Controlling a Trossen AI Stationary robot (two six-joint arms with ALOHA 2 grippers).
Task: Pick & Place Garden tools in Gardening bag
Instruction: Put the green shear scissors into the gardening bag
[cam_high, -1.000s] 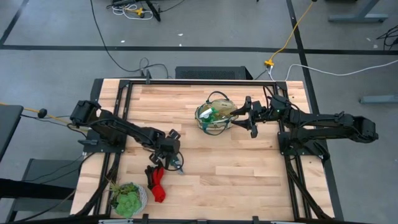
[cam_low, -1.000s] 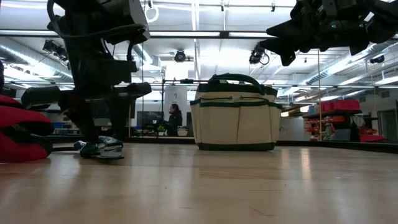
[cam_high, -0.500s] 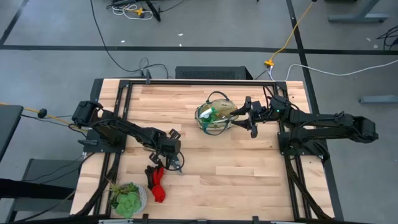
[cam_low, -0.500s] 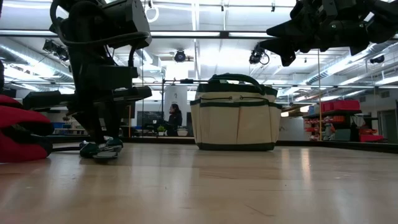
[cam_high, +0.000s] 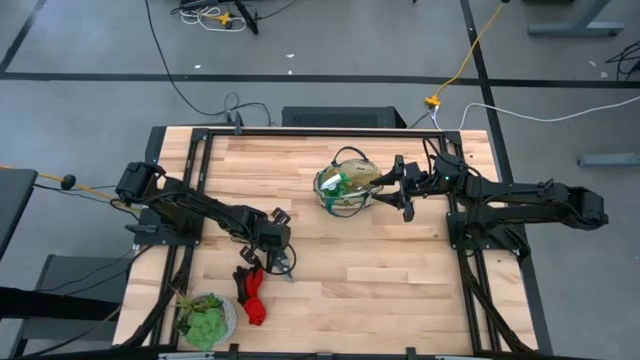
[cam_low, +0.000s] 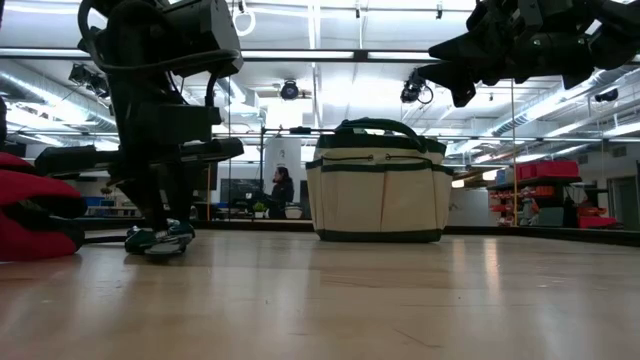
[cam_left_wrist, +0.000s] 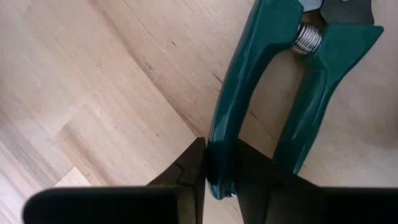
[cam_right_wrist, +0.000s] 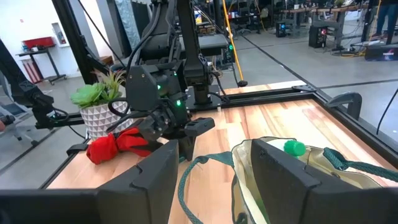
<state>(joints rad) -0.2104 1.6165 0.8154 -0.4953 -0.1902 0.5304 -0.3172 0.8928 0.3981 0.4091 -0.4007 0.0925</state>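
Observation:
The green-handled pruning shears (cam_left_wrist: 280, 81) lie on the table near its left front and also show in the low view (cam_low: 155, 240). My left gripper (cam_high: 278, 260) points down at them and is shut on one handle. The tan gardening bag (cam_high: 345, 185) with dark green trim stands at the table's middle far side, with tools inside it. My right gripper (cam_high: 400, 192) hovers open and empty just right of the bag, above its rim. The red-and-black gloves (cam_high: 252, 295) lie just nearer than the left gripper. My left gripper pinches one green handle of the shears, near its free end (cam_left_wrist: 221, 146), between its two fingers. The fingers come from above, pointing down. The shears lie on the table, and the other handle and the spring stay free.
A leafy green plant in a pale pot (cam_high: 205, 318) stands at the near left corner, close to the gloves. A black frame (cam_high: 205, 200) runs along the table's edges. Bare wood lies between the shears and the bag (cam_low: 378, 185).
My left gripper's fingers have drawn together on the shears' handle. The shears have shifted slightly on the table. My right gripper has kept still.

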